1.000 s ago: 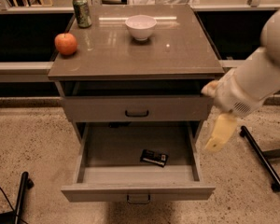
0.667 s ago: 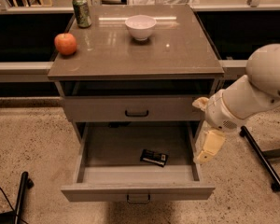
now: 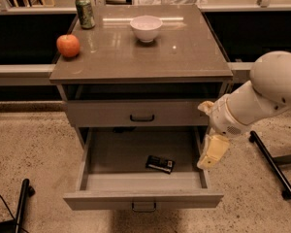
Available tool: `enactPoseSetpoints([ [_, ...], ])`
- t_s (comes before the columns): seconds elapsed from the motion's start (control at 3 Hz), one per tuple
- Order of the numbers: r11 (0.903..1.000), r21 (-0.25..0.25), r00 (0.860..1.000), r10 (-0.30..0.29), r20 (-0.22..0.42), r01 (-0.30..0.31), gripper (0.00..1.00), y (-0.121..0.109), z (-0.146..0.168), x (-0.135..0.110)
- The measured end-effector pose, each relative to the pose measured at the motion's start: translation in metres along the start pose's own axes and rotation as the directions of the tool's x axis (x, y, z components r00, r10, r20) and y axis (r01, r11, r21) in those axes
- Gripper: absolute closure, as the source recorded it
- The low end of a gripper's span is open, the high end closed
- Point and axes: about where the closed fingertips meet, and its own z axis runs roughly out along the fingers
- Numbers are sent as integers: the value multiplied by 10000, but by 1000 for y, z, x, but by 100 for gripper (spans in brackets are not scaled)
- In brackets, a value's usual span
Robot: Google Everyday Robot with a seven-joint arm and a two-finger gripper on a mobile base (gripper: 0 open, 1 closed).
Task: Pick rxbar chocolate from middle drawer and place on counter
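Observation:
The rxbar chocolate [image 3: 160, 163], a small black-wrapped bar, lies flat on the floor of the middle drawer [image 3: 121, 154], right of centre and near the front. The drawer is pulled fully out below the shut upper drawer [image 3: 142, 113]. The counter [image 3: 184, 57] is the glossy grey-brown top above them. My gripper [image 3: 212, 152] hangs from the white arm just outside the drawer's right wall, to the right of the bar and above it, apart from it and holding nothing.
On the counter stand a red apple [image 3: 68, 45] at the left, a green can [image 3: 85, 12] at the back left and a white bowl [image 3: 146, 28] at the back centre. A black stand leg [image 3: 274, 166] lies on the floor at the right. A black pole [image 3: 22, 203] is at the bottom left.
My arm has moved left and a little down, bringing the gripper closer to the open drawer's right wall. The bar and drawer have not moved.

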Motion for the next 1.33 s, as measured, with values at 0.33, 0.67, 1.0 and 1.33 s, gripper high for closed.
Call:
enactPoseSetpoints([
  [0.33, 9987, -100, 9940, -486, 978, 498, 0, 6, 84, 14],
  [0.67, 9951, 414, 9803, -954, 1728, 896, 0, -7, 155, 25],
  [1.0, 9929, 953, 9776, -888, 1910, 715, 0, -22, 169, 26],
  [1.33, 9927, 940, 9747, -930, 2032, 751, 0, -22, 170, 24],
])
